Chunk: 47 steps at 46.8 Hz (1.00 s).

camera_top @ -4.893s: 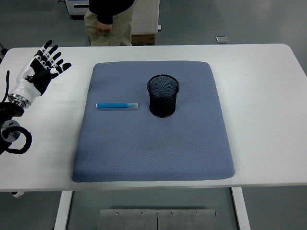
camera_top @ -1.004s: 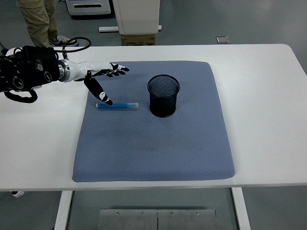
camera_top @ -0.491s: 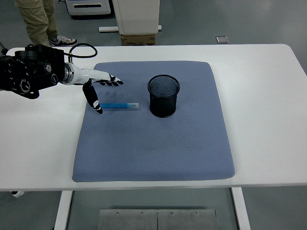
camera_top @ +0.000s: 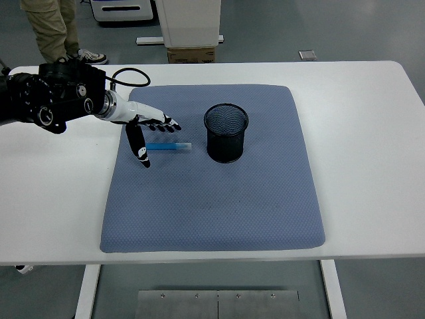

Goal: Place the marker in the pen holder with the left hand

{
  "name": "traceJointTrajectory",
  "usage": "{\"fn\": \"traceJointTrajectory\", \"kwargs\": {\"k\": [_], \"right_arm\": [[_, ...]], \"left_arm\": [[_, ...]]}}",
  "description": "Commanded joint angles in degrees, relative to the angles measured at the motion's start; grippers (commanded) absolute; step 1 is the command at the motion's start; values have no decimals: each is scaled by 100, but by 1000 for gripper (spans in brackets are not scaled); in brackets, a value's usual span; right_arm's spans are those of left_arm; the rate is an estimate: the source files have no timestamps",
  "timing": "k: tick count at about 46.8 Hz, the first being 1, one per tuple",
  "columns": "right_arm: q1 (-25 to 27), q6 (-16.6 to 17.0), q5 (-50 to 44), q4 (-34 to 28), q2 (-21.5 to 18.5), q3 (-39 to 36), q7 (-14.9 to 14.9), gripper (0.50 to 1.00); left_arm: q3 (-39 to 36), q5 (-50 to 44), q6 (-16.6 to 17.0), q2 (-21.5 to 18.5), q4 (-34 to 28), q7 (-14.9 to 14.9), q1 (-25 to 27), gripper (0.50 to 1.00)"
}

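One blue marker [camera_top: 169, 146] lay flat on the single grey mat [camera_top: 212, 199], just left of the one black mesh pen holder [camera_top: 226, 133], which stood upright near the mat's middle. The left hand [camera_top: 147, 127] hung over the marker's left end with fingers spread apart, gripping nothing, thumb pointing down beside it. One person's legs [camera_top: 53, 30] showed beyond the white table [camera_top: 372, 133].

A white table [camera_top: 372, 133] carries one blue-grey mat [camera_top: 212, 199], lying flat.
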State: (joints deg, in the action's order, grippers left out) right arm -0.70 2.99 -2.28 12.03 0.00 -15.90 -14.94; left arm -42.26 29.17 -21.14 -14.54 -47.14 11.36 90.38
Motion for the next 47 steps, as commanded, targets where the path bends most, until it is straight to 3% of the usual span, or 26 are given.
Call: {"fn": "traceJointTrajectory", "kwargs": {"k": [1, 47], "right_arm": [[0, 0, 0, -7, 0, -1, 0, 1000], [0, 0, 0, 1, 0, -1, 0, 1000]], "left_arm": [[51, 18, -83, 3, 3, -73, 6, 1000], [227, 194, -136, 408, 109, -591, -47, 1000]]}}
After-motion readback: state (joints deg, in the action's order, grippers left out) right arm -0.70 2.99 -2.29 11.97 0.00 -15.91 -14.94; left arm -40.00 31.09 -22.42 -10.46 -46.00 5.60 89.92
